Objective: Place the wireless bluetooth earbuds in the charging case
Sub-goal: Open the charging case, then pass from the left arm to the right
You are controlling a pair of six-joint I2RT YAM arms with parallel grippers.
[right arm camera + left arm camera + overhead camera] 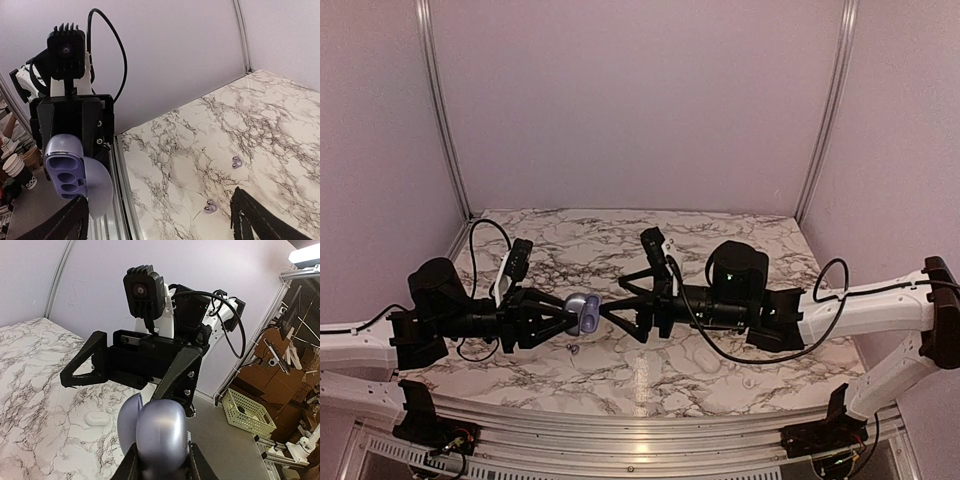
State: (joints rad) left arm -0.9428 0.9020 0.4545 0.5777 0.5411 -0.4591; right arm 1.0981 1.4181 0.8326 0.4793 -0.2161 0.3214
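Reaching in high and nearly level over the marbled surface, the left arm and the right arm point their wrists at each other near the middle, almost tip to tip. The right end effector stands spread wide with nothing between its fingers, just beside the case. The left end effector is clamped on the charging case, held aloft with the lid swung open and the lavender inner face with its two wells turned toward the right arm. Both earbuds lie on the surface, apart from each other and outside the case.
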